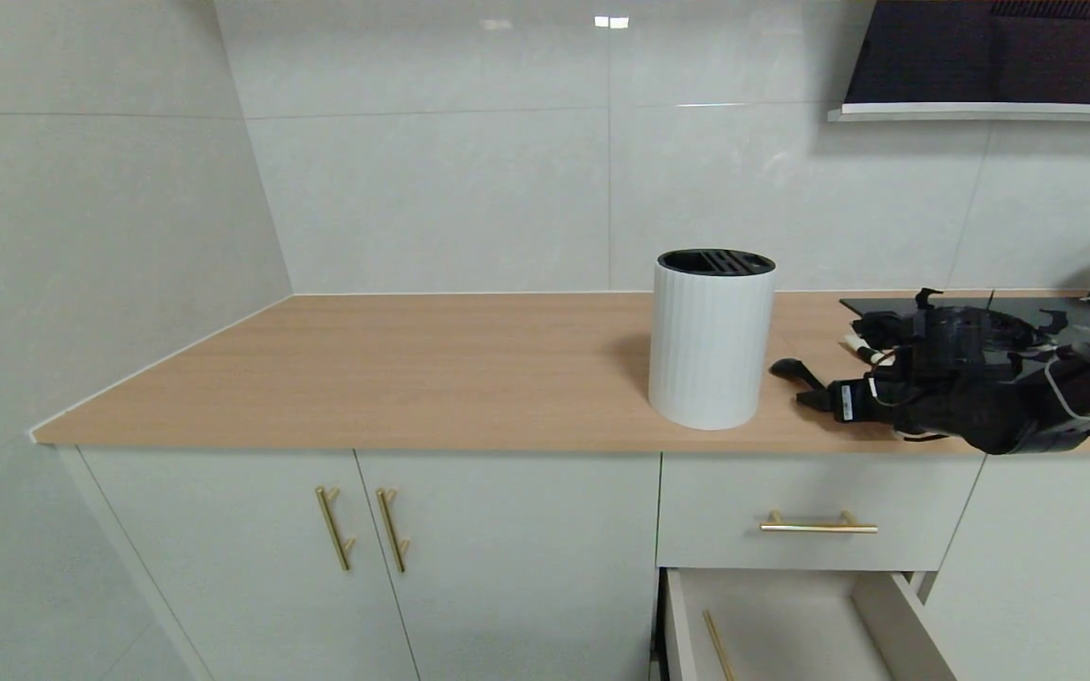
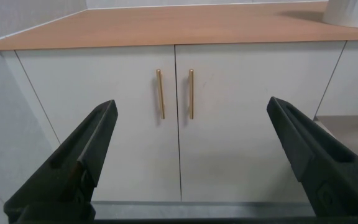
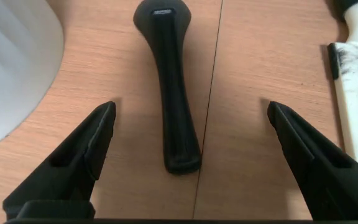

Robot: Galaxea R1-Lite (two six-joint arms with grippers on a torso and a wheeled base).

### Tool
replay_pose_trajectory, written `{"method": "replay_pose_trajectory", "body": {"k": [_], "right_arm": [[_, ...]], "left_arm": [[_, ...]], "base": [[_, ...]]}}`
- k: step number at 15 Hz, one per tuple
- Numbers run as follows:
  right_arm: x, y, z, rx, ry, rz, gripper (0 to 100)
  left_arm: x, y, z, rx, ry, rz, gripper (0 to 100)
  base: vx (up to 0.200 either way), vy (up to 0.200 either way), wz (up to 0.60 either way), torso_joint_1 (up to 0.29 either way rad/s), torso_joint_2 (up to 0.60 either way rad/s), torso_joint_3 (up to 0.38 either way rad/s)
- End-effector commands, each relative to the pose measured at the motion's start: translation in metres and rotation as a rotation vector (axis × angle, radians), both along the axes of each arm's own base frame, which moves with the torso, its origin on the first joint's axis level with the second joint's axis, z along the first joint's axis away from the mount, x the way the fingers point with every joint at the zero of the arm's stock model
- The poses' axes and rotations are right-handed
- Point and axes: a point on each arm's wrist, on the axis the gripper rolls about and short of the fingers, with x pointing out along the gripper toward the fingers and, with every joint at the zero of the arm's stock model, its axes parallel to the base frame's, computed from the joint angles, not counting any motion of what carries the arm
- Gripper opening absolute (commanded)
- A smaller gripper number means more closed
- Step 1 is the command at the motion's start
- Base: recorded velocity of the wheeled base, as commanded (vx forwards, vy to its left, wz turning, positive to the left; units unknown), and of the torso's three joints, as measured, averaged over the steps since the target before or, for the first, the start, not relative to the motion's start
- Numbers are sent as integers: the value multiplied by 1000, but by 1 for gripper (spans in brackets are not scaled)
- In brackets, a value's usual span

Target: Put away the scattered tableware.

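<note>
Right gripper (image 3: 190, 115) spread wide — black handle (image 3: 169, 93) just ahead, beside white holder (image 1: 711, 340).

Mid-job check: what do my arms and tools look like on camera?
Both the left tool and right tool have two matte black, wedge-shaped fingers. The right arm is black with grey casing, loose black cables and a small white label.

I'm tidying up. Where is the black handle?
In the head view, the black tapered handle lies on the wooden countertop, right of the white ribbed cylindrical holder, between the fingers of the open right pincer.
</note>
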Motion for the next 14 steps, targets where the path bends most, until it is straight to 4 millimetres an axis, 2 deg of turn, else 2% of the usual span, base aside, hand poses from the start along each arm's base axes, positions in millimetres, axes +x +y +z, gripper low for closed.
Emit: {"method": "replay_pose_trajectory", "body": {"k": [1, 3, 4, 10, 11, 14], "right_arm": [[4, 0, -7, -2, 10, 1, 100], [6, 0, -7, 0, 7, 0, 100], [6, 0, -8, -1, 9, 0, 0], [5, 3, -7, -2, 9, -1, 0], [-2, 6, -2, 7, 12, -11, 0], [-41, 15, 27, 89, 14, -47, 0]], "left_arm": [[0, 0, 0, 0, -1, 0, 100], [0, 0, 0, 0, -1, 0, 100], [0, 0, 0, 0, -1, 0, 100], [0, 0, 0, 0, -1, 0, 100], [0, 0, 0, 0, -1, 0, 100], [0, 0, 0, 0, -1, 0, 100]], "base": [[0, 0, 0, 0, 0, 0], [0, 0, 0, 0, 0, 0], [0, 0, 0, 0, 0, 0], [0, 0, 0, 0, 0, 0], [0, 0, 0, 0, 0, 0], [0, 0, 0, 0, 0, 0]]}}
